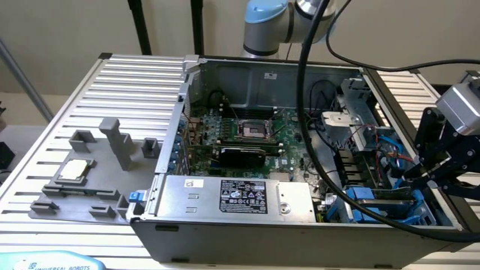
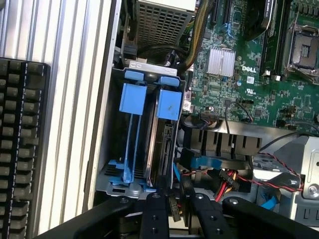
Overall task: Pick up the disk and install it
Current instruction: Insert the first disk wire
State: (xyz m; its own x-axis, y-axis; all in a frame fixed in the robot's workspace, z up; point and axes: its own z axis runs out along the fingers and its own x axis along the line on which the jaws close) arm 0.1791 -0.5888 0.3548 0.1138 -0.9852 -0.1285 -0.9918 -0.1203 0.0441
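Disk (image 2: 162,144): silver-grey drive clipped in blue plastic rails, standing on edge in a slot of the drive cage (image 2: 102,172), at the near corner of the computer case on the exterior view's right. A second set of blue rails is seen just beside it in the same cage.

Table (image 1: 135,73): slatted metal top, on which everything else is carried.

Computer case (image 1: 300,236): grey tower laid on its side with the cover off, placed toward the exterior view's right.

Robot arm (image 1: 266,25): grey and light blue joint seen beyond the far wall of the case.

Motherboard (image 1: 285,126): green board in the middle of the case, with an empty processor socket.

Power supply (image 1: 195,199): large silver box with a black label, along the near wall of the case.

Fixture (image 1: 82,194): grey plastic holder on the table, at the exterior view's left.

Keyboard (image 2: 20,149): black keys, lying on the table beside the case.

Gripper (image 2: 177,199): black, poised at the near end of the disk over the drive cage; the disk is not yet grasped.

Chip (image 1: 75,169): small square silver part, resting on the fixture.
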